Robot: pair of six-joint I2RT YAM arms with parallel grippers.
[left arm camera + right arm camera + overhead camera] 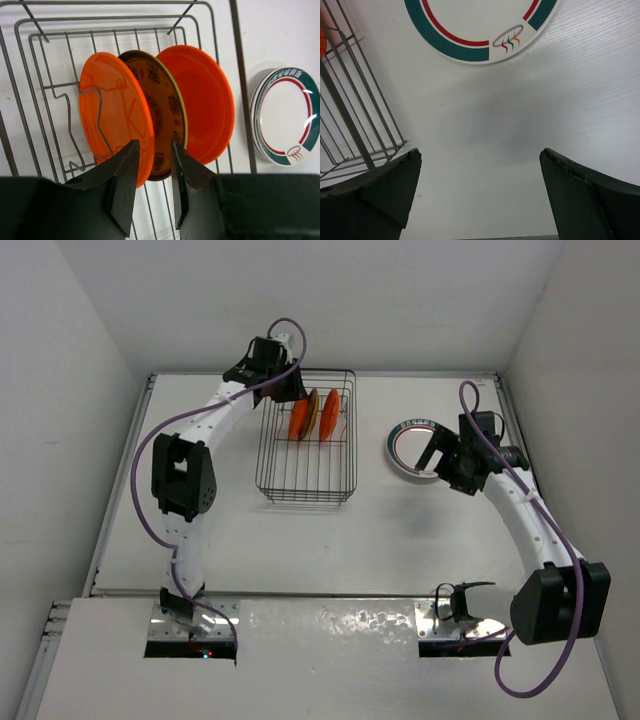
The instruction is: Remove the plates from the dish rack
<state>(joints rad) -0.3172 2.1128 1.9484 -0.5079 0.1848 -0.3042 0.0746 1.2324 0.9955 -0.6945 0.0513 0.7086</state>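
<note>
The dish rack [306, 497] [238, 65] holds three upright plates. A near orange plate [112, 105] [298, 423] and a far orange plate [205, 100] [332, 412] flank a brown patterned plate [161, 112] [313, 412]. My left gripper [288, 390] [153, 146] hovers at the rack's far left end, open by a narrow gap. The near orange plate's edge and the brown plate show beyond the gap. White plates with teal and red rings [412, 448] [285, 115] [480, 30] lie stacked on the table right of the rack. My right gripper [436, 455] [480, 152] is wide open just short of them, holding nothing.
The rack's corner wires [350, 115] stand close to the left of my right gripper. White walls enclose the table on three sides. The near half of the rack holds no plates. The arm bases sit at the near table edge.
</note>
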